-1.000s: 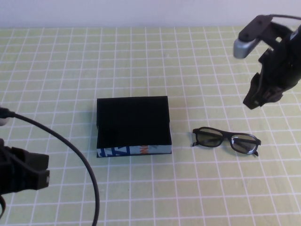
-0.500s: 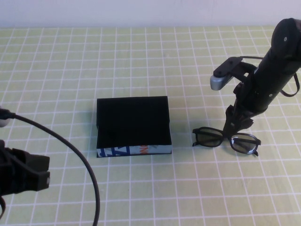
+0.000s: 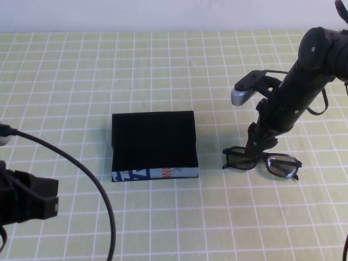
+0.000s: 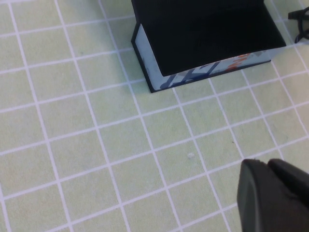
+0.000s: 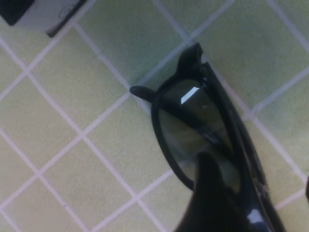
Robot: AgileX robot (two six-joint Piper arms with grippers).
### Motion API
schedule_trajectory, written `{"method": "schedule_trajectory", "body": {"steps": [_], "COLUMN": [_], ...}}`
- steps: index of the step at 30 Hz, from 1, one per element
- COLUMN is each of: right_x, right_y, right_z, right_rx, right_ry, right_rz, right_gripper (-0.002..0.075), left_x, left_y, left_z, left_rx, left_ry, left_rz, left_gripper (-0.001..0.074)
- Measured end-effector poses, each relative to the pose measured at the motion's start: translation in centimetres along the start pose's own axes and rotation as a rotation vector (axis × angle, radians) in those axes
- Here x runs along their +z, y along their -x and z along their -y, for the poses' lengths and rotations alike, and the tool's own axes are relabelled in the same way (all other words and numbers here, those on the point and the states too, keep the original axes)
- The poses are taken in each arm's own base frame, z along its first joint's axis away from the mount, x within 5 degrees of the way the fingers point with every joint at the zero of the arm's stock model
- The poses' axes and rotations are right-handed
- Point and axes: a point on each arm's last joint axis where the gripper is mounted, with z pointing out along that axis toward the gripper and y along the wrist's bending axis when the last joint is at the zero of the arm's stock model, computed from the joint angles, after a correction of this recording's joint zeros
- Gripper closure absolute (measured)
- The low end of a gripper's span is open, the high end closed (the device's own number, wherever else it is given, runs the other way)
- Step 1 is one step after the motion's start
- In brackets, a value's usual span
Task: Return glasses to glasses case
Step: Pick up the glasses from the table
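over the black-framed glasses with greyish lenses [image 3: 261,160], the right gripper [image 3: 255,145] is spread unclenched, one finger [image 5: 212,198] on a lens; frame could get shoved off-grip. left gripper [image 4: 273,195] parked, shut on nothing. black flap-lidded glasses case [image 3: 154,145] looks shut.

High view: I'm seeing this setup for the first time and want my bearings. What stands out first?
The right gripper reaches down onto the glasses, which lie on the green gridded table to the right of the glasses case. The black case sits mid-table, its light-blue edge facing the robot. The left gripper waits at the near left, away from both.
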Motion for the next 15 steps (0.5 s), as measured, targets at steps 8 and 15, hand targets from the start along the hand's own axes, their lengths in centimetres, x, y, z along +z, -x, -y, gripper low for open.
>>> {"method": "schedule_trajectory", "body": {"steps": [8, 15], "right_x": [1.5, 1.4], "right_y": [-0.2, -0.2], "right_z": [-0.1, -0.4], "right_rx": [0.008, 0.015], "right_ry": [0.057, 0.096], "right_rz": [-0.054, -0.054], "right_gripper": [0.0382, 0.061], "left_x": [0.0, 0.0], "left_y": [0.0, 0.0], "left_z": [0.0, 0.0], "left_rx": [0.0, 0.0], "left_ry": [0.0, 0.0], "left_rz": [0.002, 0.002], "left_gripper": [0.0738, 0.0738]}}
